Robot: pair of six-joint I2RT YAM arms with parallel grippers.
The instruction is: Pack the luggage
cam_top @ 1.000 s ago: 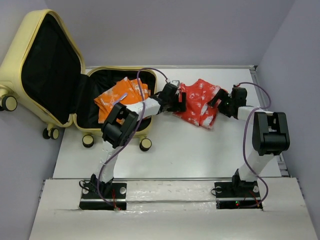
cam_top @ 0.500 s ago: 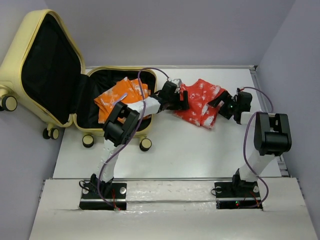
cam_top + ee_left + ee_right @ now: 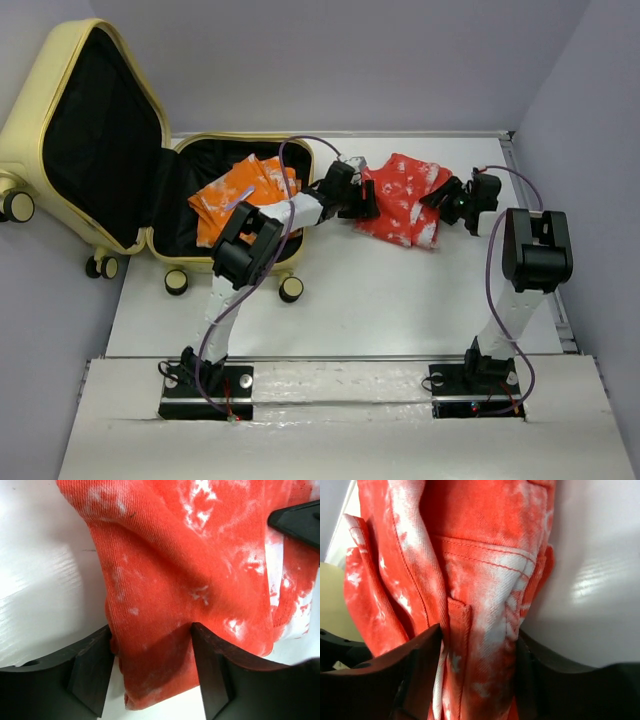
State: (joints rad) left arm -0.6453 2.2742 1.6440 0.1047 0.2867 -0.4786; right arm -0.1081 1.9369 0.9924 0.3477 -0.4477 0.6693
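L hand [image 3: 364, 204] + R hand [image 3: 438, 200] reach inward, both closing on cloth [image 3: 402, 185].

The desk [image 3: 370, 300] lies open at lower centre, the suitcase [image 3: 110, 140] blocks the upper left, a red garment [image 3: 405, 195] the upper centre.

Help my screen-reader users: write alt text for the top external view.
Two robot arms are closing their grippers on opposite ends of a red garment lying on a white table, left gripper at its left end, right gripper at its right. Left of it, an open yellow suitcase holds an orange garment.
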